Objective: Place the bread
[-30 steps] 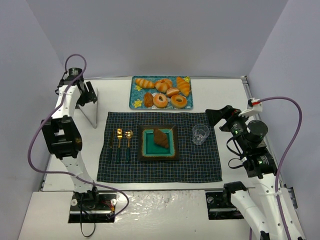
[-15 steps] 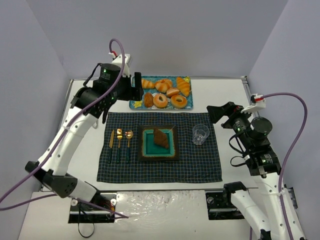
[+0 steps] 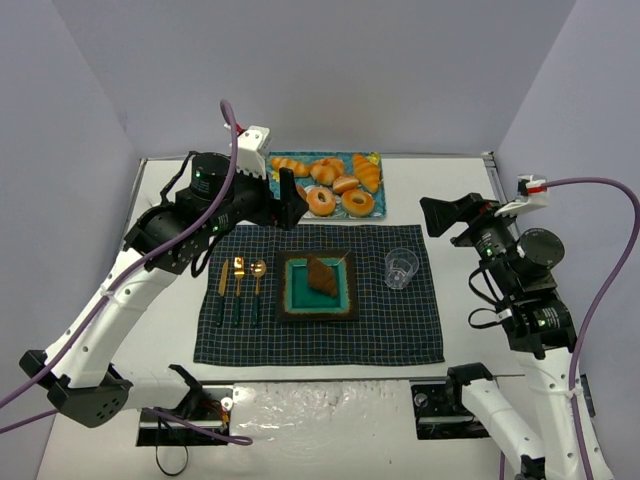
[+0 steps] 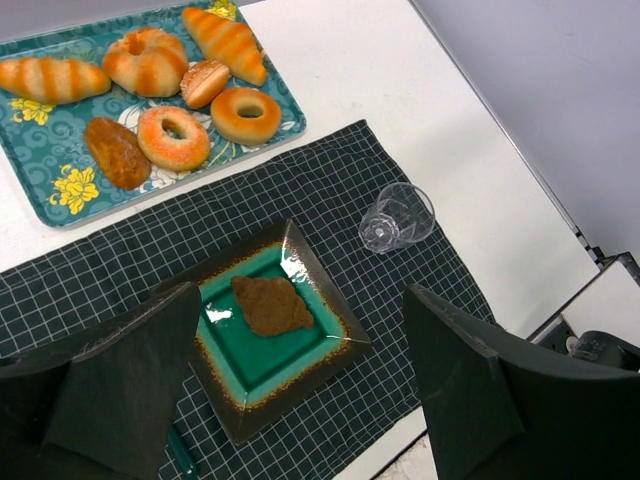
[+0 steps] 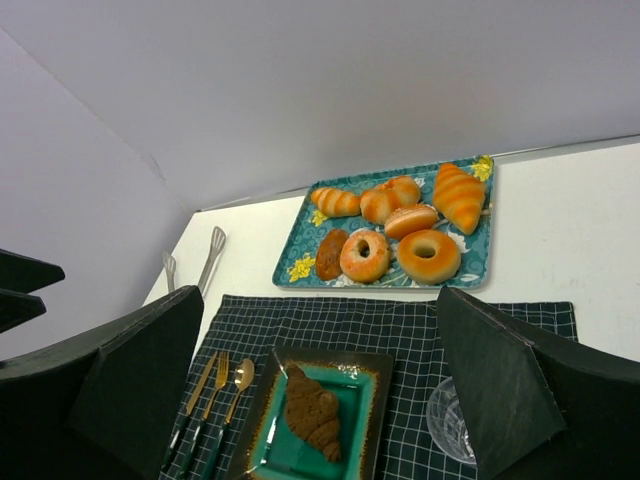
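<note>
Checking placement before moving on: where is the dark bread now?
Top view: the bread lies on the teal plate, centred on the placemat, between the cutlery and the glass.

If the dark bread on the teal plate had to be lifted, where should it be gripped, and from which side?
Grip the dark bread across its thick middle, closing on the long flanks, coming straight down. It lies flat and diagonal on the teal plate, whose raised rim would likely hinder a low sideways approach; its tapered ends offer less hold.
</note>
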`<state>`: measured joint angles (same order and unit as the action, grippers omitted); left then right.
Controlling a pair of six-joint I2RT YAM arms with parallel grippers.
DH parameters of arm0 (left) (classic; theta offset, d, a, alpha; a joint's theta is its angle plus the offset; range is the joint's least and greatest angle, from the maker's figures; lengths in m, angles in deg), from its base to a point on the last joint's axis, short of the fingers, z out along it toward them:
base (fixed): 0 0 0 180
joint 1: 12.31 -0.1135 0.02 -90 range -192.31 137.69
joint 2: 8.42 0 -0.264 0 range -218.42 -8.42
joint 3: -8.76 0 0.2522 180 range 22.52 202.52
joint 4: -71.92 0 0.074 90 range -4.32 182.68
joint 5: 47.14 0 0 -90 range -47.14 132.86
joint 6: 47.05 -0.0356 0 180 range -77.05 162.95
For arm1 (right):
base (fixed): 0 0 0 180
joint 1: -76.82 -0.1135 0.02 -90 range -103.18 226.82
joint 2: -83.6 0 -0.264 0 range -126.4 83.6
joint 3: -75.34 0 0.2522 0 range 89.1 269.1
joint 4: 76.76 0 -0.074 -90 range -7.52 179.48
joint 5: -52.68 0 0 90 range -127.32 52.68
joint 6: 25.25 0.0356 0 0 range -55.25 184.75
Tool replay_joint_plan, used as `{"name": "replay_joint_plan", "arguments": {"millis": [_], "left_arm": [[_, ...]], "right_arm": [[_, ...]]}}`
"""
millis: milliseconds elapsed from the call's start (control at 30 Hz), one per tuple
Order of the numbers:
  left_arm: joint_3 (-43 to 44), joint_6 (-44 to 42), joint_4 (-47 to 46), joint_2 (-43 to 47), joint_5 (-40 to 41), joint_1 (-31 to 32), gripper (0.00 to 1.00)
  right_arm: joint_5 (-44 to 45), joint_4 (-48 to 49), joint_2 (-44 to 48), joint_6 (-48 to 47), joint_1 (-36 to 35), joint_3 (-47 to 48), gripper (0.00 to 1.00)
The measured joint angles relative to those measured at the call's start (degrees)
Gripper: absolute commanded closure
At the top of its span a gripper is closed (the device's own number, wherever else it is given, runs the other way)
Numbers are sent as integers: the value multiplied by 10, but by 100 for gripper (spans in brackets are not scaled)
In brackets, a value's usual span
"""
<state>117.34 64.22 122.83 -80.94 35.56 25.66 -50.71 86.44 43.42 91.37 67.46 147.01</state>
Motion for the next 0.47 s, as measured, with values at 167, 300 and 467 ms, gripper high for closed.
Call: {"name": "replay_joint_plan", "arguments": {"millis": [167, 300, 467], "left_arm": [[0, 0, 0, 8, -7, 0, 21], [0, 0, -1, 19, -10, 0, 21], [0, 2, -2, 27, -18, 0, 21]], "right_arm": [[0, -4, -3, -1, 0, 4, 0], [-1, -7, -9, -1, 0, 4, 0], [-5, -9, -13, -1, 0, 4, 1]]}}
